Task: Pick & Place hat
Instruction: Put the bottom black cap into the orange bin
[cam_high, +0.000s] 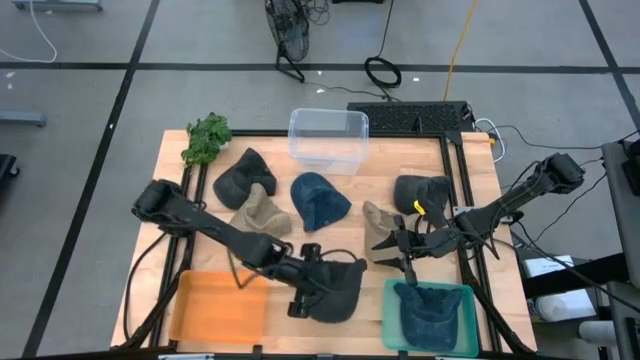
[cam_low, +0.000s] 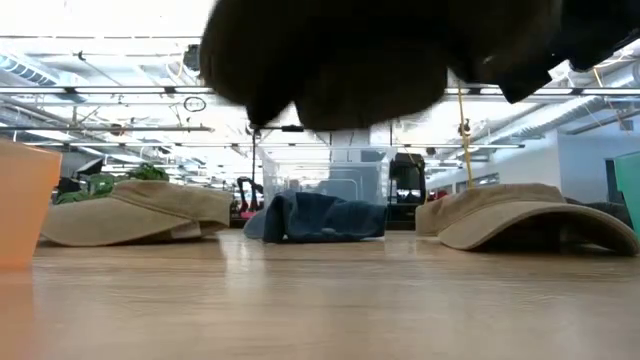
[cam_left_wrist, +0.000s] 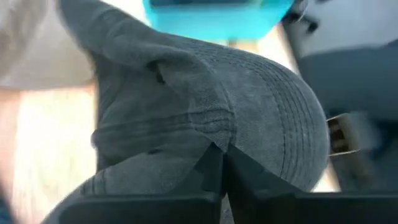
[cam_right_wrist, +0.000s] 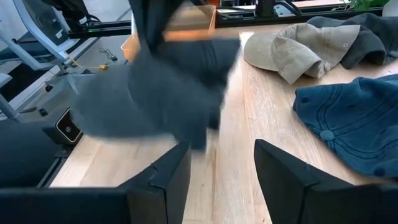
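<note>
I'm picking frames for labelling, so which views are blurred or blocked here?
Right wrist view: the dark hat smears with motion blur. Low view: that hat looms dark and unfocused across the top. Left wrist view: background soft, left tool shut on cloth. High view: clear.

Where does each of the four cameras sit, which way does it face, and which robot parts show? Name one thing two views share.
High: overhead, facing straight down on the table; both arms.
Low: tabletop height, facing level across; dark grey hat hangs overhead.
Left wrist: on the left arm, facing its shut fingers pinching that hat.
Right wrist: on the right arm, facing past its open fingers across the table.
Shared: blue hat, high and right wrist.
</note>
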